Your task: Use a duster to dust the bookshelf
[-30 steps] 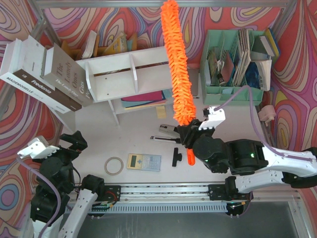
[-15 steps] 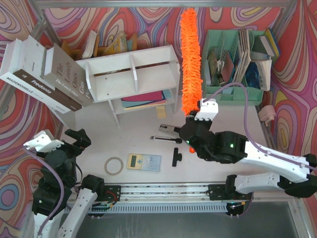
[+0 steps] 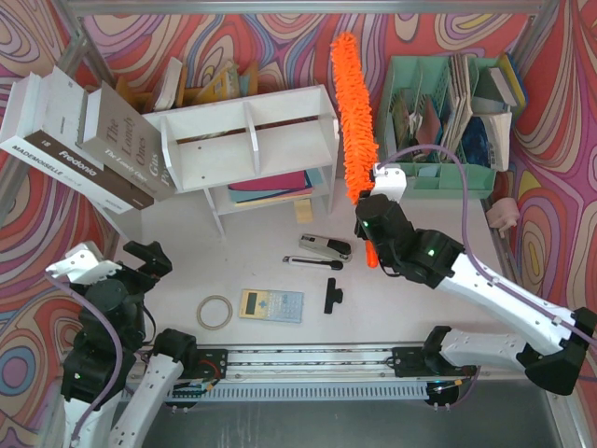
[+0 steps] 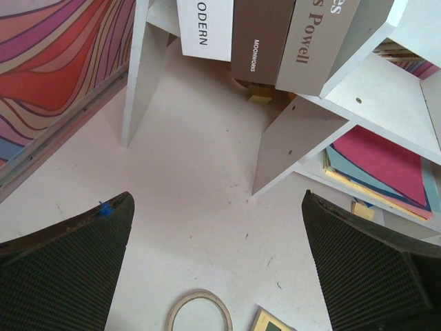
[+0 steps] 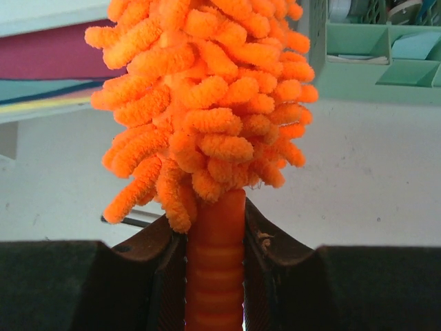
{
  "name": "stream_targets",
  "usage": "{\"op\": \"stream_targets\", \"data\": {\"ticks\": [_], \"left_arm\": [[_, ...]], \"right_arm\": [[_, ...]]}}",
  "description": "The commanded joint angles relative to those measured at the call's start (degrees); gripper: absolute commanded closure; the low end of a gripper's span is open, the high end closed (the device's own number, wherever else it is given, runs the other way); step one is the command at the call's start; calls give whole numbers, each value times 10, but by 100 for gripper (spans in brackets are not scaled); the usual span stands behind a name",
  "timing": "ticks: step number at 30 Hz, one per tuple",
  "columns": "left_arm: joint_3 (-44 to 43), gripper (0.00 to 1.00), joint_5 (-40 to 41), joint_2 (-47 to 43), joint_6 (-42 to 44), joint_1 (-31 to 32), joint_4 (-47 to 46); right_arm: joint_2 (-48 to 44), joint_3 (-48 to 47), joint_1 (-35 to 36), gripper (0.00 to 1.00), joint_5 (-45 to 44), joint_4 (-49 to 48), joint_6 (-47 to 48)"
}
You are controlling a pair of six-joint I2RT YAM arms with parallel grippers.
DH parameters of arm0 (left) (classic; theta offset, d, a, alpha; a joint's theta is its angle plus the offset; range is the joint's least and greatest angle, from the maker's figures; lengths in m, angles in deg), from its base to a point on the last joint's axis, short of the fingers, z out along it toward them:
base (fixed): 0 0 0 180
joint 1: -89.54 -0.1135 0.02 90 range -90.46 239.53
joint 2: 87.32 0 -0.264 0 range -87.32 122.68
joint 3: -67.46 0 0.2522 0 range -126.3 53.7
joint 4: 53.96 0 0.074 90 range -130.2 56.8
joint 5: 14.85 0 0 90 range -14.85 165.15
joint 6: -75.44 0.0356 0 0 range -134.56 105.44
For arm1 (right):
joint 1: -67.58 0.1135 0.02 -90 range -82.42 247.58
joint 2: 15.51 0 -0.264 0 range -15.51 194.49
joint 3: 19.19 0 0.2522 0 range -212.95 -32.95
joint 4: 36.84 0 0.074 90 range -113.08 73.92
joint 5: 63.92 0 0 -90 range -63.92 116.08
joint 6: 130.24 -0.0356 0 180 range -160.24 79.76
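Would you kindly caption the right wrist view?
Right gripper holding the duster by its handle, bookshelf behind at left, green organizer at right.

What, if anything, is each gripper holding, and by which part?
The right gripper grips the duster by its orange handle, just below the fluff. The left gripper is open, holding nothing.

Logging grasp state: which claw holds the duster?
The right claw, shut on the duster by its orange handle; the left claw stands wide open and empty.
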State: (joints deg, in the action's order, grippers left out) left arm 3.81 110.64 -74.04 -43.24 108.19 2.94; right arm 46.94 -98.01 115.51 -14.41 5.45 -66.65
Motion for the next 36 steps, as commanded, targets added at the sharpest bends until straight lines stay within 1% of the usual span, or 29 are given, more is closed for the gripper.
{"op": "stream_targets", "data": {"ticks": [1, 7, 10, 13, 19, 23, 25, 36], "left_arm": [[5, 2, 15, 0, 7, -3, -9], [3, 1, 14, 8, 7, -3, -8], [3, 2, 15, 7, 7, -3, -8], [4, 1, 14, 6, 7, -3, -9], [4, 1, 15, 8, 7, -3, -9], [3, 1, 14, 12, 7, -3, -6], [2, 1, 14, 11, 7, -3, -6], [1, 1, 10, 6, 4, -3, -2]], "right_arm": [[15, 8, -43, 100, 74, -46, 39], [22, 24, -57, 100, 116, -75, 88], [25, 41, -58, 100, 116, -71, 97], [38, 63, -58, 100, 126, -65, 94], [40, 131, -58, 100, 163, -91, 75], [40, 162, -58, 100, 160, -107, 69], [39, 156, -60, 100, 149, -108, 73], [-1, 35, -59, 100, 102, -86, 110]]}}
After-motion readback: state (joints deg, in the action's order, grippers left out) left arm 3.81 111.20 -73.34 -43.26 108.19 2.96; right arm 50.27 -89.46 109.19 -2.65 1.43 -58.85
